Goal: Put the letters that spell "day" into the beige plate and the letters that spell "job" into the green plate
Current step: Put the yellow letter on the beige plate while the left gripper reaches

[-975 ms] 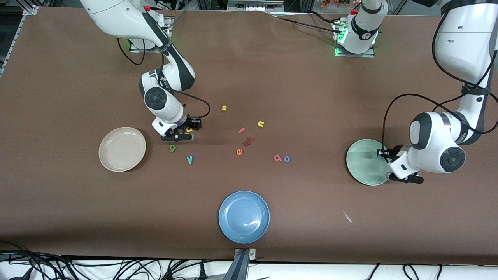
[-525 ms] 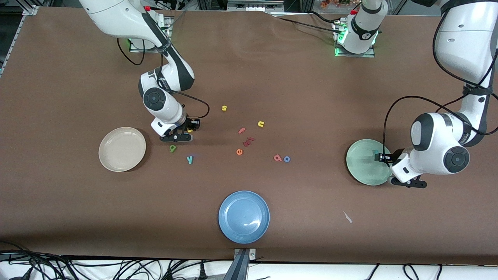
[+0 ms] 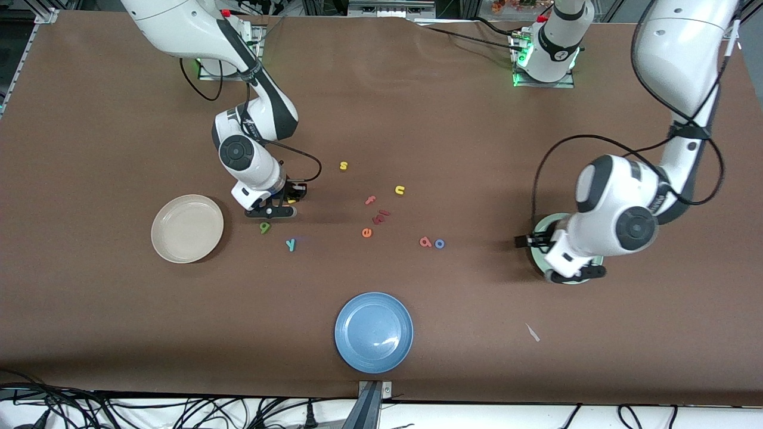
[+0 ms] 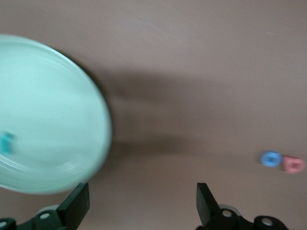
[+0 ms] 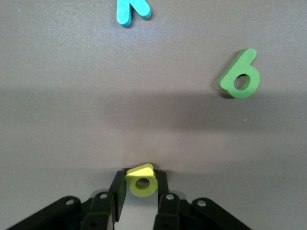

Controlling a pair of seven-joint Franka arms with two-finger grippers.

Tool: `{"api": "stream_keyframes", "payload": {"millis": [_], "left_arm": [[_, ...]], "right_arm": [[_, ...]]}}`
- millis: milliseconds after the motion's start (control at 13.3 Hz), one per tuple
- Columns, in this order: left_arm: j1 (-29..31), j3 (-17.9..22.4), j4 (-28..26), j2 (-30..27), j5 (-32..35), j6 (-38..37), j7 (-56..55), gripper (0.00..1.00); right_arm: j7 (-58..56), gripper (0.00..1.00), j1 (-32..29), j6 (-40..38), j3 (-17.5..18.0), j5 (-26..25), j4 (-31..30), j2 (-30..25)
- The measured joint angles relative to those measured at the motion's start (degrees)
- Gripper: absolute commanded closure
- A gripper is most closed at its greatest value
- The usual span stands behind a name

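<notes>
Right gripper [image 5: 142, 191] pinches the yellow d [image 5: 142, 181], a small foam letter with a round hole; green b [image 5: 241, 75] and teal y [image 5: 132, 10] lie just ahead. Left gripper [image 4: 141, 208], jaws spread, hovers beside the mint-green plate [image 4: 72, 115] containing the teal j [image 4: 5, 142].

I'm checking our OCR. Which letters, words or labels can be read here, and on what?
"s": yellow s
"u": yellow u
"f": pink f
"e": orange e
"y": teal y
"o": blue o
"9": green b, as it lies
The rest is too small or blurred to read; no printed labels are legible.
</notes>
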Motion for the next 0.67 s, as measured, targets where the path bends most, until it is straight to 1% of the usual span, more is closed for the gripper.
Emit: {"api": "stream_keyframes", "payload": {"millis": [75, 225, 300, 450, 600, 675], "left_arm": [[-0.8, -1.5, -0.1, 0.1, -0.1, 0.4, -4.2, 0.01], [-3.7, -2.3, -0.3, 1.0, -0.7, 4.5, -10.9, 0.01], [-5.4, -2.3, -0.5, 1.9, -0.7, 8.0, -14.2, 0.01], [-8.3, -2.3, -0.8, 4.8, -0.7, 14.8, -21.2, 0.03], [-10.2, -2.2, -0.8, 7.5, -0.7, 18.7, -25.2, 0.16], [-10.9, -2.0, -0.6, 8.5, -0.7, 19.6, -26.2, 0.29]], "right_arm": [[0.0, 0.86, 0.0, -4.1, -0.4, 0.0, 2.2, -0.5], [-2.1, 0.86, 0.0, -12.6, -2.9, 0.0, 6.3, -2.8], [-4.6, 0.86, 0.0, -16.0, -4.8, 0.0, 7.6, -4.1], [-9.7, 0.86, -0.2, -19.2, -9.3, 0.0, 8.3, -6.5], [-13.5, 0.86, -0.4, -20.3, -13.2, 0.0, 8.3, -7.3], [-14.7, 0.86, -0.4, -20.3, -14.9, 0.0, 8.3, -7.2]]}}
